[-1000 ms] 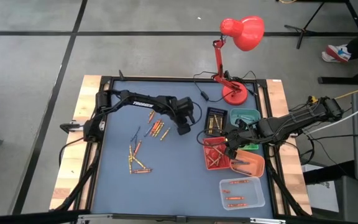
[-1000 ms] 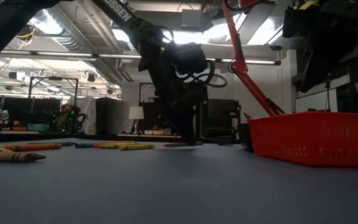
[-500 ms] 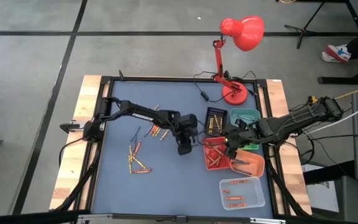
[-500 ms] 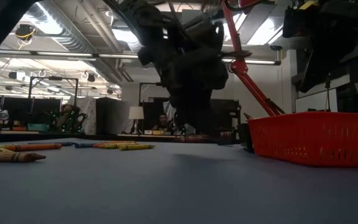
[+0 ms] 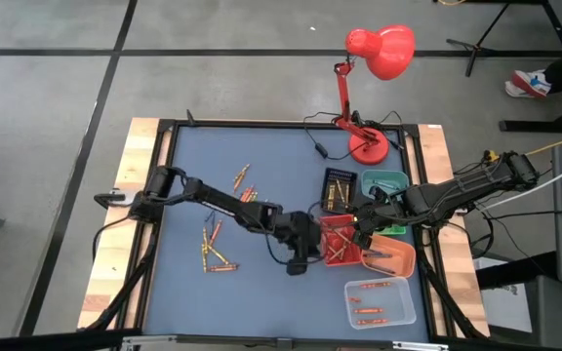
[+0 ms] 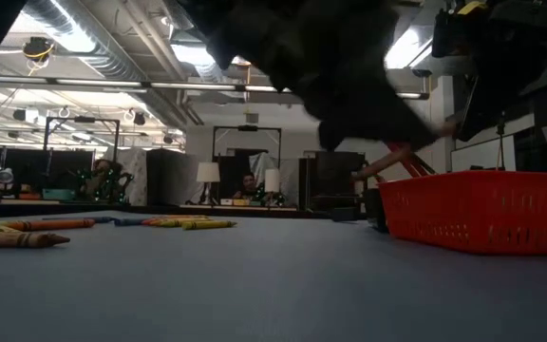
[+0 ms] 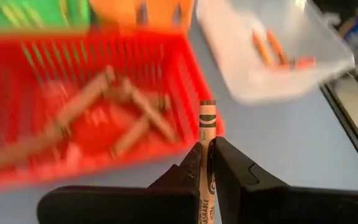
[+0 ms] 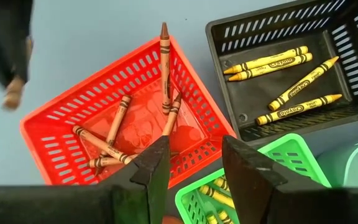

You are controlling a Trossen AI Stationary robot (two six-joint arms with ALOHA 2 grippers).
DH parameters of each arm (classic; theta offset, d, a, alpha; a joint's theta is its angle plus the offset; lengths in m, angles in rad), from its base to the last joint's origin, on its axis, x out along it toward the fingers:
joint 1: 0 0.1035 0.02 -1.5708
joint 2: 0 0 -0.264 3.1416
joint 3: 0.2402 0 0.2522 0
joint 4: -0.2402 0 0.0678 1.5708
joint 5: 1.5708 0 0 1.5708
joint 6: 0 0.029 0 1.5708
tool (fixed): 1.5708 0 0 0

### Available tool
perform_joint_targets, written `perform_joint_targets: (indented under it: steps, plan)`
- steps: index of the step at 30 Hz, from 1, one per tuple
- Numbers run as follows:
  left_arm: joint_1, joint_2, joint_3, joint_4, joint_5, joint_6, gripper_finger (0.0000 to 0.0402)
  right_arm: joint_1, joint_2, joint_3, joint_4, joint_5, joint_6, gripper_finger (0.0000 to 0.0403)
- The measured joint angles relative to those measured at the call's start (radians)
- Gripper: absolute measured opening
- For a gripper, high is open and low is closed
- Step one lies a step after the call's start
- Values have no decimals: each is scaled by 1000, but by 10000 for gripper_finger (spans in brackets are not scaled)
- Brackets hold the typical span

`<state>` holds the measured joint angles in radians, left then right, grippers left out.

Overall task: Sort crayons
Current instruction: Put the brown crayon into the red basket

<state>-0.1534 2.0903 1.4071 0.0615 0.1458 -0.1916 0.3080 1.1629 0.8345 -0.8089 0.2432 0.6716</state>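
The left pincer (image 5: 298,255) is hanging just left of the red tray (image 5: 339,240) in the lower centre of the high view, clenched on a brown crayon (image 7: 206,149) whose long axis is running straight out along the fingers, tip pointing toward the tray's near corner in the left wrist view. The tray is lying directly ahead of that tip and just beyond, so the drop probably turns on carrying the crayon a little farther right over the red wall. Brown crayons (image 8: 120,124) are already lying crossed inside the tray. The right pincer (image 8: 194,165) is hovering released, holding nothing, over the right side of the same tray beside the green tray (image 8: 291,168) and the black tray (image 8: 278,74) holding yellow crayons (image 8: 272,62); it is nearer the tray but empty, and it could be crowding the left arm's drop. Loose crayons (image 5: 213,244) are lying scattered on the blue bench (image 5: 213,156) at left centre, well apart from both pincers. A clear tray (image 5: 380,301) with orange crayons is sitting at lower right, and a red lamp (image 5: 369,58) is standing at the upper right.
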Motion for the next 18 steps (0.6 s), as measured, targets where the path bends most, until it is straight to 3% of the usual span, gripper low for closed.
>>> perform_joint_targets:
  steps: [8,18]
  plan:
    - [-38,0,0,275,-181,120,11,-1,0,0,0,0,0,145]
    - [-10,0,0,401,-267,203,11,-1,0,0,0,11,0,145]
